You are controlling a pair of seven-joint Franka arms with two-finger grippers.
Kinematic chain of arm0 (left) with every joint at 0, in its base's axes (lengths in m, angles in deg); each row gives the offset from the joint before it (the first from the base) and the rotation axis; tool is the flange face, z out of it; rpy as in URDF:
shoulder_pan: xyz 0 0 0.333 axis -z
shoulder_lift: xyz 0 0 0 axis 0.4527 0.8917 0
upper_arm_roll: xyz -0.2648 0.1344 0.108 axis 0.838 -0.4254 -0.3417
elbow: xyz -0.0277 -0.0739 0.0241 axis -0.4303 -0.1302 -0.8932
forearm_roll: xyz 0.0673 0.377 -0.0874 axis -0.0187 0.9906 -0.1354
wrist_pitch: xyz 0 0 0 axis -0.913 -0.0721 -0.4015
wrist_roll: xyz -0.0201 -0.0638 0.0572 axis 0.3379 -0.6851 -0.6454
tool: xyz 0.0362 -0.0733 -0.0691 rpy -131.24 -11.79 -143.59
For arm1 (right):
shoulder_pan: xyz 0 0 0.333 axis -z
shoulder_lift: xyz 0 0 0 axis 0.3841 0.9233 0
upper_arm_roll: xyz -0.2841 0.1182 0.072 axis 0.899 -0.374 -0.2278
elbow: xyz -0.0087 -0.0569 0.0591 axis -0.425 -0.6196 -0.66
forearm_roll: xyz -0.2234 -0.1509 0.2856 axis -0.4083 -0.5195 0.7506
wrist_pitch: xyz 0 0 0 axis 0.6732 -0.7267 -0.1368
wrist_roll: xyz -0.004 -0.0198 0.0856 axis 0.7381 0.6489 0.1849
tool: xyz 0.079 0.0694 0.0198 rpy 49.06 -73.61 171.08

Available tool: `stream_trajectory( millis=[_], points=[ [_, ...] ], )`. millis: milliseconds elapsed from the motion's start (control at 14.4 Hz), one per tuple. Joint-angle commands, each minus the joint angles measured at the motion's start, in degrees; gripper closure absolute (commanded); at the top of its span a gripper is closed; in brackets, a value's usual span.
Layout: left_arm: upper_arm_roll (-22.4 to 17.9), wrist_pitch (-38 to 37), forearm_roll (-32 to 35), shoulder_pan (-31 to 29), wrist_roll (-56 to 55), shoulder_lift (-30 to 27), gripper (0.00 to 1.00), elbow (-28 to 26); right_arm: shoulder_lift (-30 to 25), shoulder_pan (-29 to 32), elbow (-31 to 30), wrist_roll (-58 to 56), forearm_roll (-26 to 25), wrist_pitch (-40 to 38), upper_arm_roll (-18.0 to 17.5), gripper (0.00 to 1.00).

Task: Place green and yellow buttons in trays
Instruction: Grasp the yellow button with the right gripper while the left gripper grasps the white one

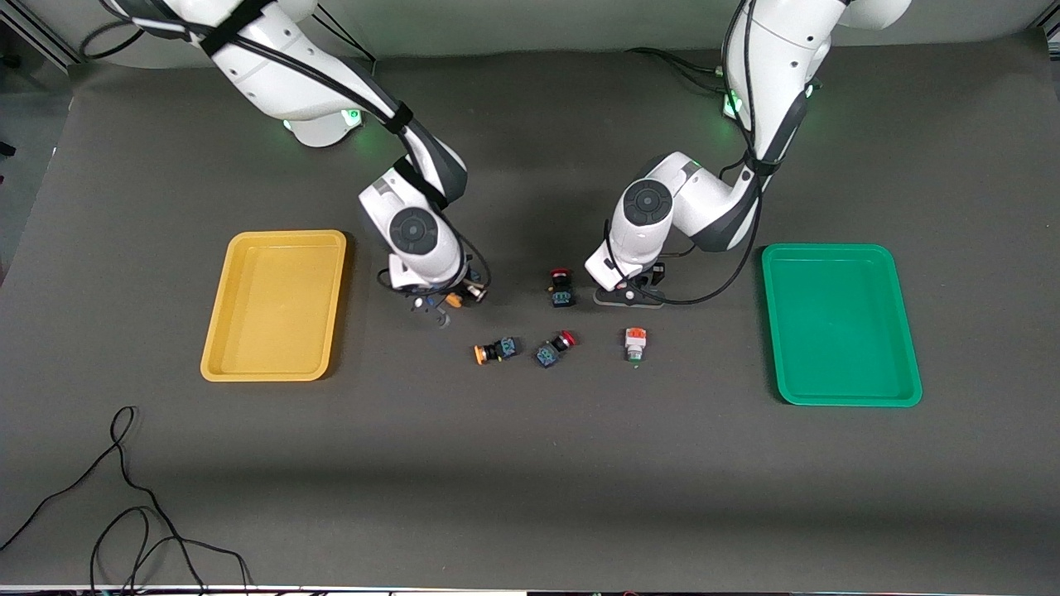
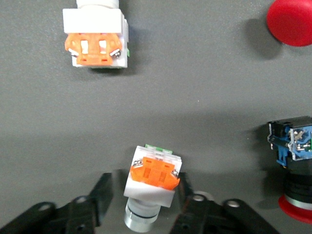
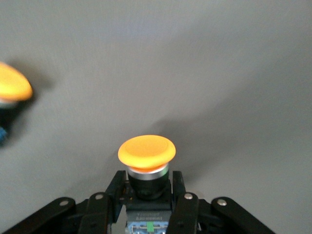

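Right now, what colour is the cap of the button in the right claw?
Orange-yellow cap, seen best in the right wrist view.

yellow tray [image 1: 273, 306] | green tray [image 1: 840, 324] | orange-yellow cap [image 3: 146, 151] on black-and-blue switch | white switch [image 2: 152, 178] with orange block | red caps [image 1: 566, 338] on two others | dark grey table [image 1: 530, 463]

Four loose switches [image 1: 565, 334] betw. two trays [image 1: 276, 305], both grippers over mid-table.
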Motion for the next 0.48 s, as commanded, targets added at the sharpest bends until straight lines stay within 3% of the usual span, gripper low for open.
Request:
stream_trajectory(
  millis=[0,139,208,416],
  points=[
    [-0.47,0.30,1.00,0.62,-2.88,0.45,0.79,1.04,-1.03,0.90,10.59,-8.37,0.27,-12.91,3.64,0.95],
    [-0.47,-0.92,0.65,0.10,-5.42,0.27,0.83,2.96,-2.78,1.94,12.46,-14.42,1.84,-14.51,6.02,0.94],
    [-0.47,-2.67,0.47,-0.77,-6.04,-0.43,0.83,4.46,-4.36,2.30,12.47,-19.59,5.42,-14.60,8.21,0.94],
    [-0.21,-17.40,-1.62,-3.06,-6.14,-4.20,0.84,12.26,-7.61,2.22,11.50,-36.38,15.27,-15.48,18.66,0.86]
  ],
)
